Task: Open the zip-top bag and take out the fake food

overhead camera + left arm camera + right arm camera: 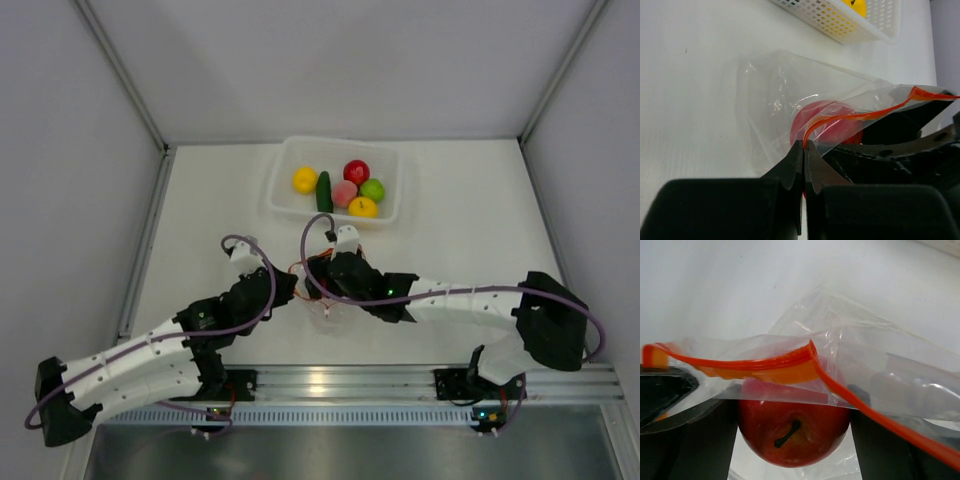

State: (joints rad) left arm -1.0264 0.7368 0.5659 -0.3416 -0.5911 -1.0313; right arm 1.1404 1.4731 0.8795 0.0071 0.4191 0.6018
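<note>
In the overhead view my two wrists hide most of the zip-top bag (775, 95), which lies in the middle of the white counter (470, 240), near a perforated white basket (340, 142). My left gripper (804, 147) is pinched fully closed on the bag's orange-red zip strip (755, 365). My right gripper (794, 412) stands wide, both fingers pressed against a glossy red apple (790, 440) beneath crinkled clear film. I cannot tell whether the apple sits wholly inside the bag. Five round plastic fruits (345, 192) and a cucumber (324, 190) lie in the basket.
</note>
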